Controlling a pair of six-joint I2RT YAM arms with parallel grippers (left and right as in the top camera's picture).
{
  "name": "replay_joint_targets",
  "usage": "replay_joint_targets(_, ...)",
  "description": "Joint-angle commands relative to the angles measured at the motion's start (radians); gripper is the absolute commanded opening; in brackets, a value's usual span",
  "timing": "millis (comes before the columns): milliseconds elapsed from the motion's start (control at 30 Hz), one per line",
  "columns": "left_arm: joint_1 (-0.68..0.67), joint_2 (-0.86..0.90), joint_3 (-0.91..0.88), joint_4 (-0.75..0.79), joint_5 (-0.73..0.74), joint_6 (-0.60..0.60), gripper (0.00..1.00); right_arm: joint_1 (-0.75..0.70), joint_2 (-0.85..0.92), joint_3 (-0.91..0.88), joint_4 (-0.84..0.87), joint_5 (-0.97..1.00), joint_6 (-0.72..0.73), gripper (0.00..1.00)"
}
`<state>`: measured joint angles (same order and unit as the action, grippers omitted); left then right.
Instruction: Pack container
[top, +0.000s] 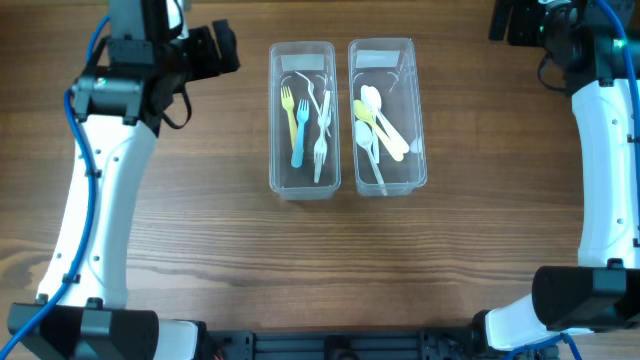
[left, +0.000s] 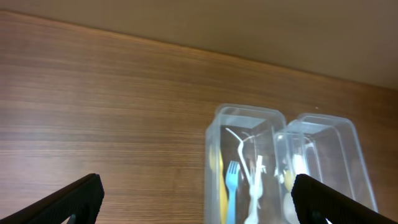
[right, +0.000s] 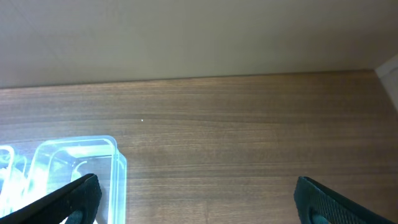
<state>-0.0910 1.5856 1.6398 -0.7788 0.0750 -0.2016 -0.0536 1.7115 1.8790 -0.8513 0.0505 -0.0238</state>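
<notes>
Two clear plastic containers stand side by side at the table's middle back. The left container (top: 302, 118) holds several forks, yellow, blue and white; it also shows in the left wrist view (left: 245, 163). The right container (top: 386, 115) holds several spoons, white and yellow; it also shows in the left wrist view (left: 326, 163) and in the right wrist view (right: 78, 174). My left gripper (top: 222, 48) is open and empty, raised to the left of the left container. My right gripper (top: 505, 22) is open and empty, raised at the back right, well apart from the right container.
The wooden table (top: 320, 260) carries only the two containers. A plain wall runs behind the table's back edge in both wrist views. Both arms rise from bases at the table's front corners.
</notes>
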Motion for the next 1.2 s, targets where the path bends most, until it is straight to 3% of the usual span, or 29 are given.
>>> replay_joint_targets(0,0.009,-0.002,0.01,-0.003,-0.002,0.034,1.0,-0.003,0.007,-0.003,0.005,0.017,-0.002,1.0)
replay_joint_targets(567,0.01,-0.023,0.01,-0.003,-0.026,0.039,1.0,-0.003,0.007,-0.003,0.005,0.017,-0.002,1.0)
replay_joint_targets(1000,0.026,-0.729,-0.013,-0.115,-0.163,0.038,1.0,-0.003,0.007,-0.003,0.005,0.017,-0.002,1.0)
replay_joint_targets(1167,0.09,-1.0,-0.257,-0.095,-0.142,0.037,1.0,-0.003,0.007,-0.003,0.005,0.017,-0.002,1.0)
